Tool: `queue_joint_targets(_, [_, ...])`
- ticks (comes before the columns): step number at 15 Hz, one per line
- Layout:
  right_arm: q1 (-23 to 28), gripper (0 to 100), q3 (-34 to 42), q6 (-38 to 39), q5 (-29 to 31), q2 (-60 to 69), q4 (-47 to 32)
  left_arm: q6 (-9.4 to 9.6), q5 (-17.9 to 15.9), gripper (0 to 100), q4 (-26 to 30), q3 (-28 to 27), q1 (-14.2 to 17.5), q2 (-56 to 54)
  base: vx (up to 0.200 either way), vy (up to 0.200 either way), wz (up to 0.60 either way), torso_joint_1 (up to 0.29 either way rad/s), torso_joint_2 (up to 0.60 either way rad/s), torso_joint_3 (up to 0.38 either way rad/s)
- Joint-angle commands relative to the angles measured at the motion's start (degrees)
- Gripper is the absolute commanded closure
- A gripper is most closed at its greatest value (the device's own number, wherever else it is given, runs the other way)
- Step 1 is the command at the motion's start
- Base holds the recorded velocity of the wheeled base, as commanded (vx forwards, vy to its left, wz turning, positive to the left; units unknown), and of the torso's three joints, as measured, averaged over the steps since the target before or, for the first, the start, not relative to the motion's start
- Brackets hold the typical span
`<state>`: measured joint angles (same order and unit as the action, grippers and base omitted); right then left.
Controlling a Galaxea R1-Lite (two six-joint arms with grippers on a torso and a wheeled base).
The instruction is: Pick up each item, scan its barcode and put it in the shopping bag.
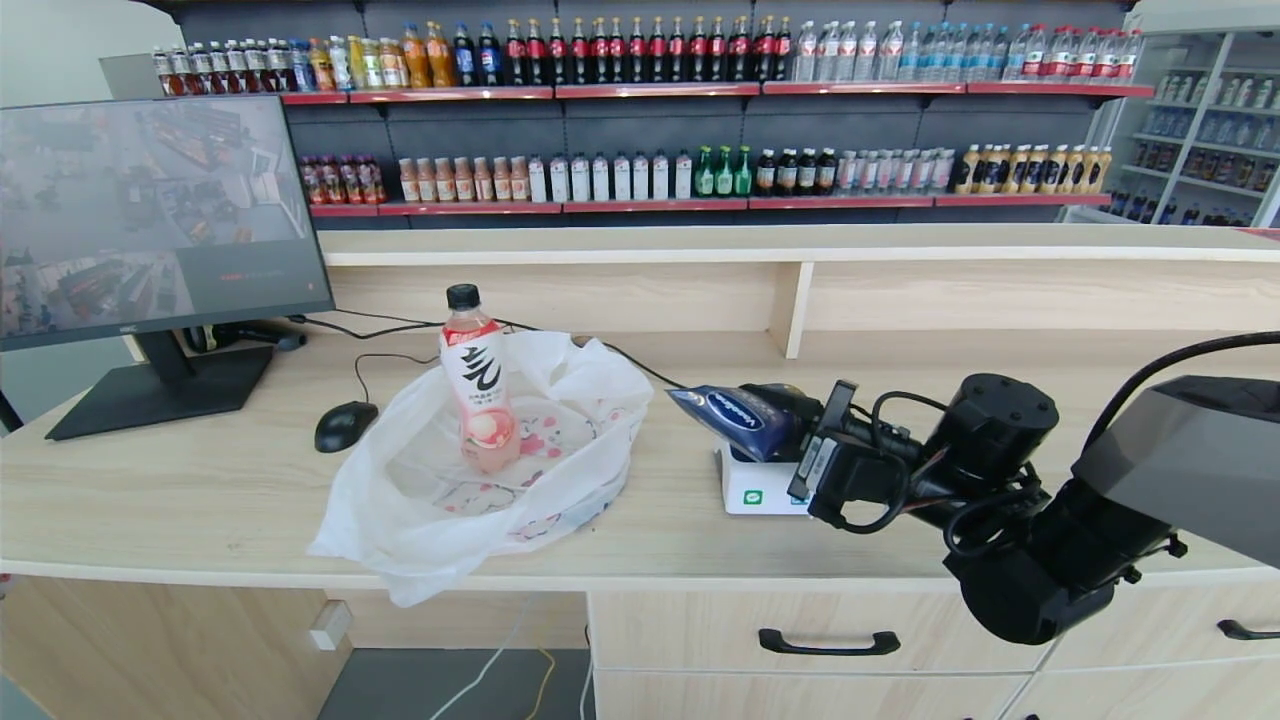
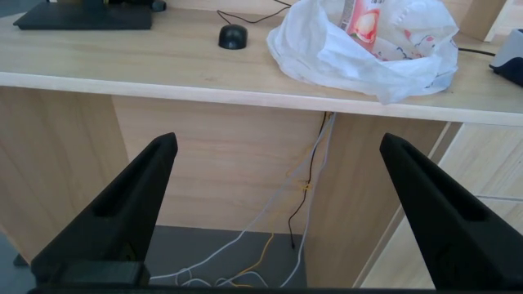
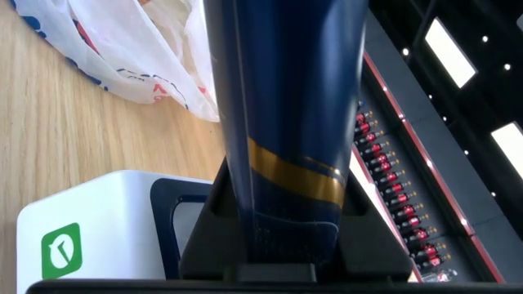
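Observation:
A white shopping bag (image 1: 480,480) lies open on the wooden counter (image 1: 200,490) with a pink drink bottle (image 1: 478,380) standing upright in it. My right gripper (image 1: 790,425) is shut on a dark blue pouch (image 1: 735,410) and holds it just above the white barcode scanner (image 1: 755,490), right of the bag. In the right wrist view the blue pouch (image 3: 282,114) runs between the fingers over the scanner (image 3: 90,237). My left gripper (image 2: 278,204) is open, below the counter's front edge, with the bag (image 2: 368,49) on the counter above it.
A monitor (image 1: 150,220) on its stand sits at the counter's left, with a black mouse (image 1: 345,425) and cables beside the bag. A raised wooden ledge (image 1: 800,245) runs behind. Shelves of bottles (image 1: 650,110) fill the back wall. Drawers with handles (image 1: 828,640) sit below the counter.

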<state>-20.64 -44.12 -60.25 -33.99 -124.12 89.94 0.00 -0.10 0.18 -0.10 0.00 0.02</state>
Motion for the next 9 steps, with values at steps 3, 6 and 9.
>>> queue_joint_targets(3, [-0.02,100,-0.09,0.04,-0.03,0.02,0.06,0.00,0.01,0,-0.01,0.01,0.00,-0.02,0.000,0.000,0.00,0.000,0.00,0.000])
queue_joint_targets(6, [-0.02,100,-0.27,0.04,-0.03,0.11,0.06,0.00,0.01,0,-0.01,0.01,0.00,-0.02,0.000,0.000,0.00,0.000,0.00,0.000])
queue_joint_targets(9, [-0.10,100,-1.15,0.48,-0.03,1.25,0.06,0.00,0.01,0,-0.01,0.01,0.00,-0.02,0.000,0.000,0.00,0.000,0.00,0.000])
